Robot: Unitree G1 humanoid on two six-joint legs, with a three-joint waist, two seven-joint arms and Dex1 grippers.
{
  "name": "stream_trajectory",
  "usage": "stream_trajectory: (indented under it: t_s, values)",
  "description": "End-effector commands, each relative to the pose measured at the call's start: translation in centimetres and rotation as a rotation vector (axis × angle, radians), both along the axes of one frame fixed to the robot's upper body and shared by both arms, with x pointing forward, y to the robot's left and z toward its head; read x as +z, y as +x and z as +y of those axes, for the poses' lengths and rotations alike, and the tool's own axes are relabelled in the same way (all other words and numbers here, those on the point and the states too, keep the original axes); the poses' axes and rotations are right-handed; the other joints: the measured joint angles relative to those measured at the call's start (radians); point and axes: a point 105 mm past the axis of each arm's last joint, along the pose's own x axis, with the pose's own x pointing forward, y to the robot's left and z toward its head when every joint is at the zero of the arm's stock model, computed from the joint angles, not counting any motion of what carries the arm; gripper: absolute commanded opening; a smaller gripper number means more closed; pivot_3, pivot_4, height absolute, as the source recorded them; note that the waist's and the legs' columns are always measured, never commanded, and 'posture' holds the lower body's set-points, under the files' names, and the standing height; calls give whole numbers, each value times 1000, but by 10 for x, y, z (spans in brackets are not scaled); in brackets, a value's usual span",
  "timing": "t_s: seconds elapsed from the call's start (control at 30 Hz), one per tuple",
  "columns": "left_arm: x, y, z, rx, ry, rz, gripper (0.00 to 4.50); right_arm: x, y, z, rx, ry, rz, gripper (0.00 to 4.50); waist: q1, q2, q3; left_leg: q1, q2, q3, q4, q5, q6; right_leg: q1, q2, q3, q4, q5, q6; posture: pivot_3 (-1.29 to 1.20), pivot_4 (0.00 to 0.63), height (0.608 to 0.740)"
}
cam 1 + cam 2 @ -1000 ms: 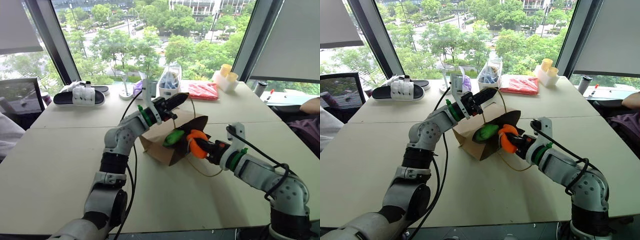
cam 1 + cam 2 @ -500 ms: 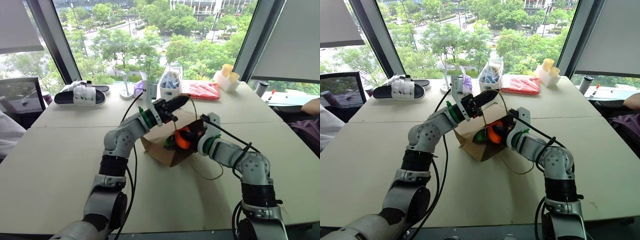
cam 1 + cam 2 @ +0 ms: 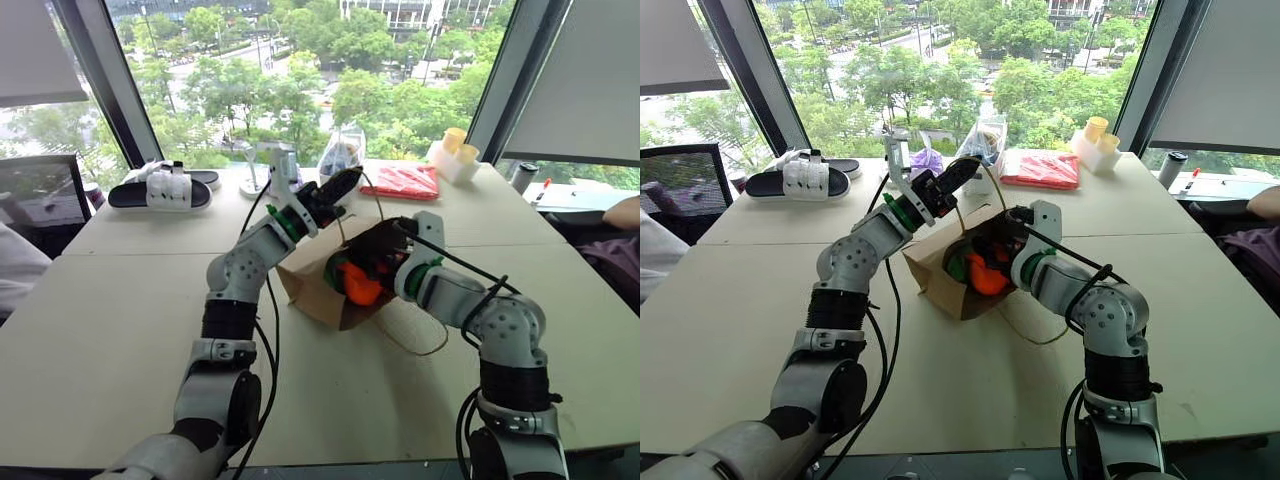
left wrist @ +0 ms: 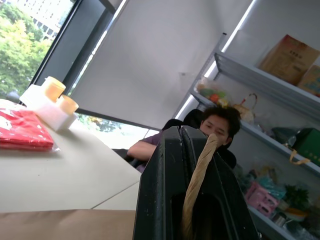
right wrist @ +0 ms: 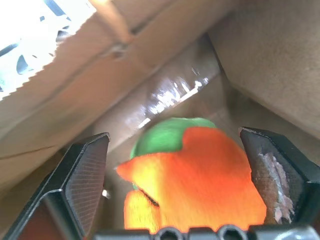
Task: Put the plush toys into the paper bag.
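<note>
Right gripper (image 5: 175, 195): fingers spread wide inside the bag mouth, orange toy (image 3: 358, 285) loose between them.
Left gripper (image 3: 335, 190): pinching the cord handle (image 4: 197, 182), lifting the paper bag (image 3: 320, 290) open.
Toys: orange in front of green toy (image 5: 167, 135), both inside the bag.
Advice: withdraw straight back; avoid snagging paper.
Surface: beige table (image 3: 120, 320); sandals (image 3: 160, 190) at ten o'clock, red packet (image 3: 405, 182) at one.
Room: windows, trees beyond.

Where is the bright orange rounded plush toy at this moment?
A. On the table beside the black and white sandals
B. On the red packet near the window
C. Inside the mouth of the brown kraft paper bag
C: the bright orange rounded plush toy lies inside the brown kraft paper bag, against the light green plush toy, between the open fingers of the right gripper.
</note>
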Motion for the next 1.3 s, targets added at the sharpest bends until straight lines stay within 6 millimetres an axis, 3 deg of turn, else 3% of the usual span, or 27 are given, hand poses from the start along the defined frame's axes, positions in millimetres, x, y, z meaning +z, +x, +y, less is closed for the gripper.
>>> stream_trajectory:
  t_s: [0.03, 0.13, 0.23, 0.33, 0.43, 0.67, 0.87, 0.97, 1.2, 1.27, 1.3]
  values:
    - [21, 1, 7, 19, -47, -48, 0, 45, -26, -14, 78, -9, -202, 4471, 1, 0, 0, 0, 0, 0, 0, 0, 0, 0, 0, 0, 0, 0, 0, 0, 150, 740]
    - [21, 3, 10, 26, -44, -45, 0, 57, -44, -33, 100, -72, -270, 4471, 2, 0, 0, -1, -1, -1, 0, 0, 1, 1, 0, -1, -1, 0, 0, 0, 150, 740]
    - [20, 3, 10, 20, -40, -46, 0, 55, -51, -73, 6, -97, -253, 4471, 0, -1, 0, 0, 0, -1, 0, -1, 2, 2, 0, -1, -3, 0, 0, 0, 150, 740]
    - [20, 3, 8, 11, -41, -43, 0, 36, -59, -103, -65, -98, -178, 4471, 2, -1, 0, 0, 0, 0, 0, -1, 2, 2, 0, -1, -3, 0, 0, 0, 150, 740]
    - [19, 3, 5, 2, -41, -40, 0, 3, -67, -119, -117, -68, -82, 4471, 2, -1, 0, 1, 0, 0, 0, -1, 2, 3, 0, -1, -4, 0, 0, 0, 150, 740]
    - [17, 2, 3, -10, -21, -44, 0, -46, -83, -101, -108, 126, 41, 4471, 0, -1, 0, 2, 1, 2, 0, -1, 2, 3, 0, 0, -2, 0, 0, 0, 150, 740]
    - [14, 2, 4, -13, -10, -37, 0, -55, -99, -74, -27, 338, 60, 4471, 2, -1, 0, 1, 0, 1, 0, -1, 2, 3, 0, 0, -3, 0, 0, 0, 150, 740]
    - [14, 2, 3, -14, -9, -35, 0, -69, -100, -79, -75, 302, 113, 3742, 2, -1, 0, 1, 0, 1, 0, -1, 1, 3, 0, 0, -3, 0, 0, 0, 150, 740]
    - [14, 1, 0, -28, -2, -39, 0, -49, -100, -80, -56, 353, 25, 103, 1, -1, 0, 1, 0, 1, 0, -1, 2, 3, 0, 0, -3, 0, 0, 0, 150, 740]
    - [15, -2, -1, -41, 29, -71, 0, -31, -100, -78, -15, 364, -41, 44, 1, -1, 0, 1, 1, 1, 0, -1, 2, 3, 0, 0, -3, 0, 0, 0, 150, 740]
    - [15, -3, 1, -47, 48, -92, 0, -13, -101, -75, 25, 393, -107, 44, 1, -1, 0, 1, 0, 1, 0, -1, 2, 3, 0, 0, -3, 0, 0, 0, 150, 740]
